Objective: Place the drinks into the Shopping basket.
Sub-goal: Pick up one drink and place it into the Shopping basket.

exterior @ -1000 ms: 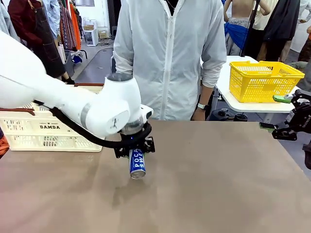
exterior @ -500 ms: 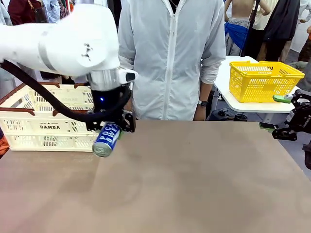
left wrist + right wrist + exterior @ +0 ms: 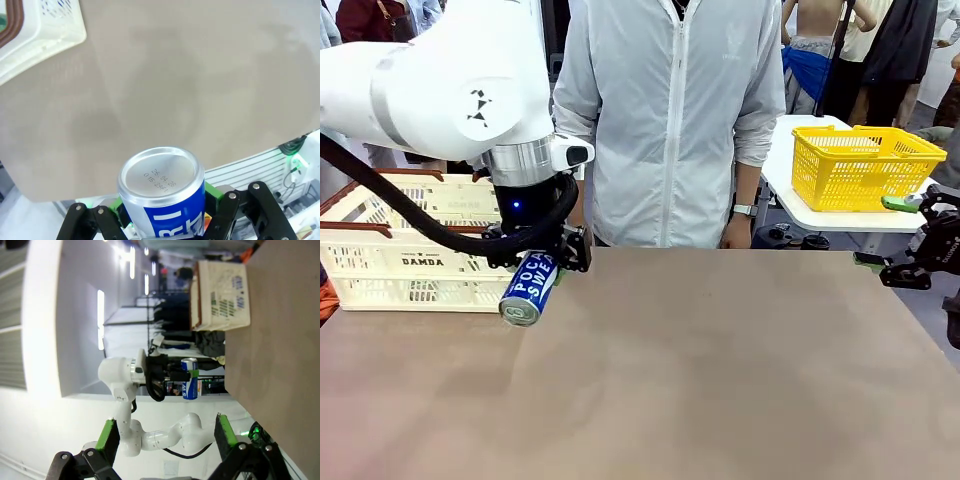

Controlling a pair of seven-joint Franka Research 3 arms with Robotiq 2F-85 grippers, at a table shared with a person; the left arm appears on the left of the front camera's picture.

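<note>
open right hand (image 3: 167,440) faces left hand (image 3: 176,374) holding can (image 3: 190,379).

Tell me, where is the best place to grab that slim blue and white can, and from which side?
Probably around the middle of its round wall, jaws closing from two opposite sides. The left gripper holds the can from opposite sides too, but near its upper end, with the flat silver end left free. The smooth, narrow cylinder fits between the green pads; the ends offer no such hold.
</note>
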